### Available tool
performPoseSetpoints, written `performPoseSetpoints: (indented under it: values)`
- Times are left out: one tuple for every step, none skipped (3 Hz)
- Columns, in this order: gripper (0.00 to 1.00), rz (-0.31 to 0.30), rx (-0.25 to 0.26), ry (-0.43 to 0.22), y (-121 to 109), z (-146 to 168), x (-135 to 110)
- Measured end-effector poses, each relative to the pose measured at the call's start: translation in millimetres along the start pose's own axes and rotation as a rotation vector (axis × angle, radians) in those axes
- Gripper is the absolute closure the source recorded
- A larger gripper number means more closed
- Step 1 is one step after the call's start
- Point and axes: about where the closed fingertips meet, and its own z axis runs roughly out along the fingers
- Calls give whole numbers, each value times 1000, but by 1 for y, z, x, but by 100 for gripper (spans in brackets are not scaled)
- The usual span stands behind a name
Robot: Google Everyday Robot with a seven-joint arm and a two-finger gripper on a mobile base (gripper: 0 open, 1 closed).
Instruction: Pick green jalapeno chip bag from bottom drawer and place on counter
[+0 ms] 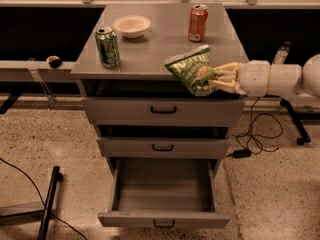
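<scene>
The green jalapeno chip bag (192, 69) is crinkled, with a pale top edge. My gripper (214, 78) is shut on it and holds it at the front right edge of the counter (160, 41), just above the surface. My white arm reaches in from the right. The bottom drawer (164, 194) is pulled open and shows nothing inside.
On the counter stand a green drink can (108, 47) at front left, a white bowl (131, 25) at the back, and a red can (198, 23) at back right. The two upper drawers are shut. A black cable (257, 134) lies on the floor to the right.
</scene>
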Motion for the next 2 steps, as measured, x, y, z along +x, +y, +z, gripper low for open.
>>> performPoseSetpoints:
  values:
    - [100,54,101,2,-44,-10,-14]
    - [98,248,273,26,-95,16,7]
